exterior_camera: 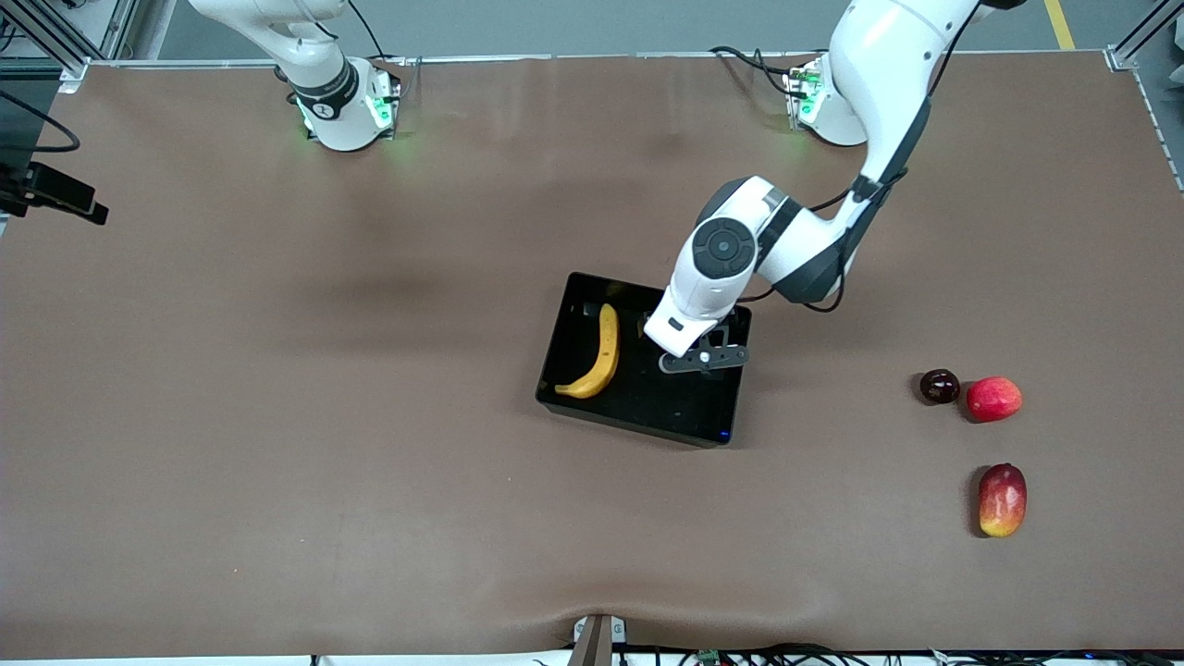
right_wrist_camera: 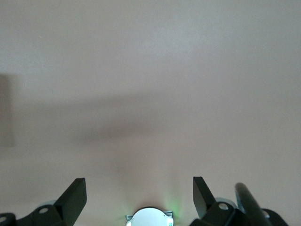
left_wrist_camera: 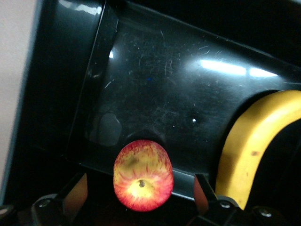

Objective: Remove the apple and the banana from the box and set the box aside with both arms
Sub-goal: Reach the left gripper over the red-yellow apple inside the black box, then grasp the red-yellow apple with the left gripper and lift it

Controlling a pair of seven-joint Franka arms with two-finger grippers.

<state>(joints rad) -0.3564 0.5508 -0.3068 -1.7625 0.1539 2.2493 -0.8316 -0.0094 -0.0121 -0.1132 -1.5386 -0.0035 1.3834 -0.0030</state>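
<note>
The black box (exterior_camera: 638,418) sits mid-table with the yellow banana (exterior_camera: 601,356) lying in it toward the right arm's end. My left gripper (exterior_camera: 703,361) is above the box. In the left wrist view the left gripper (left_wrist_camera: 141,190) is open. The red-yellow apple (left_wrist_camera: 143,175) shows between its fingers (left_wrist_camera: 75,195) with a gap on each side, over the box floor (left_wrist_camera: 164,80). The banana (left_wrist_camera: 249,150) lies close by. In the front view the apple is hidden under the hand. My right gripper (right_wrist_camera: 139,197) is open and empty over bare table; the right arm waits near its base.
A dark purple fruit (exterior_camera: 940,386) and a pinkish-red fruit (exterior_camera: 994,399) lie together toward the left arm's end. A red-yellow mango (exterior_camera: 1003,499) lies nearer the front camera than them. My black right gripper (exterior_camera: 55,190) juts in at the right arm's end.
</note>
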